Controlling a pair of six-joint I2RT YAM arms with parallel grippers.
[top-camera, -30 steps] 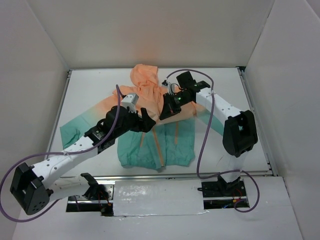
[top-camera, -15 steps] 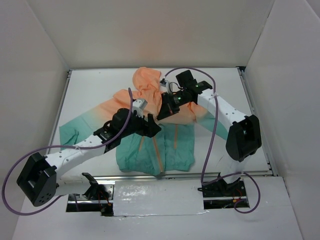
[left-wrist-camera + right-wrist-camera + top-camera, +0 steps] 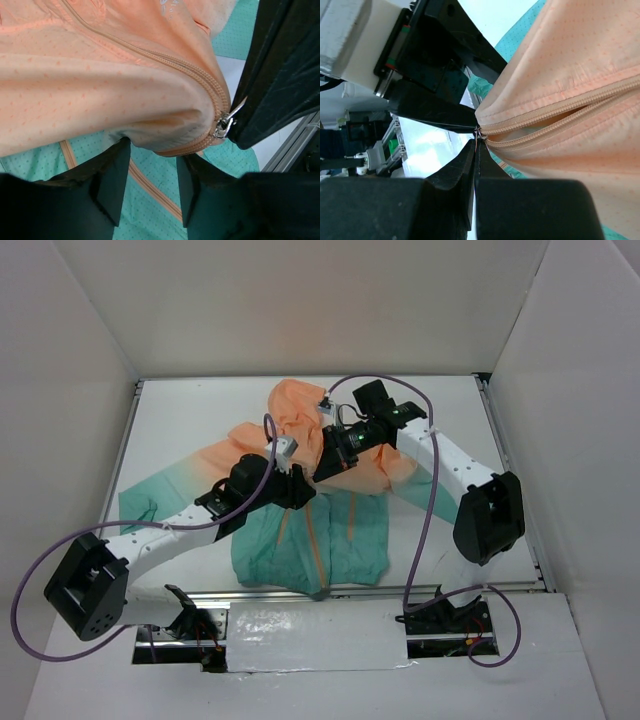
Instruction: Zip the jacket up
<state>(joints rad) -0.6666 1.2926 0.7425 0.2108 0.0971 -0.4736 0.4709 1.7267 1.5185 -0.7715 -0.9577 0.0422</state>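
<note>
The jacket (image 3: 298, 428) lies on the white table, orange hood at the back, teal hem (image 3: 350, 540) toward me. My right gripper (image 3: 325, 468) is shut on the zipper pull and lifts the orange front; in the right wrist view its fingertips (image 3: 476, 142) pinch the pull at the slider (image 3: 479, 132), with the zipper parted beyond it. My left gripper (image 3: 303, 487) sits just beside it, open. In the left wrist view its jaws (image 3: 150, 165) straddle the lower edge of the raised orange fold, with teal fabric and the loose zipper tape (image 3: 150, 187) beyond. The slider (image 3: 222, 125) shows there too.
The jacket's left sleeve (image 3: 140, 505) stretches toward the left wall. A metal rail (image 3: 420, 590) runs along the table's near edge. White walls close in the table on three sides. Purple cables (image 3: 420, 530) loop off both arms.
My left arm has shifted slightly right and down, keeping its gripper close against the right gripper. The jacket's orange upper part has bunched and shifted slightly right.
</note>
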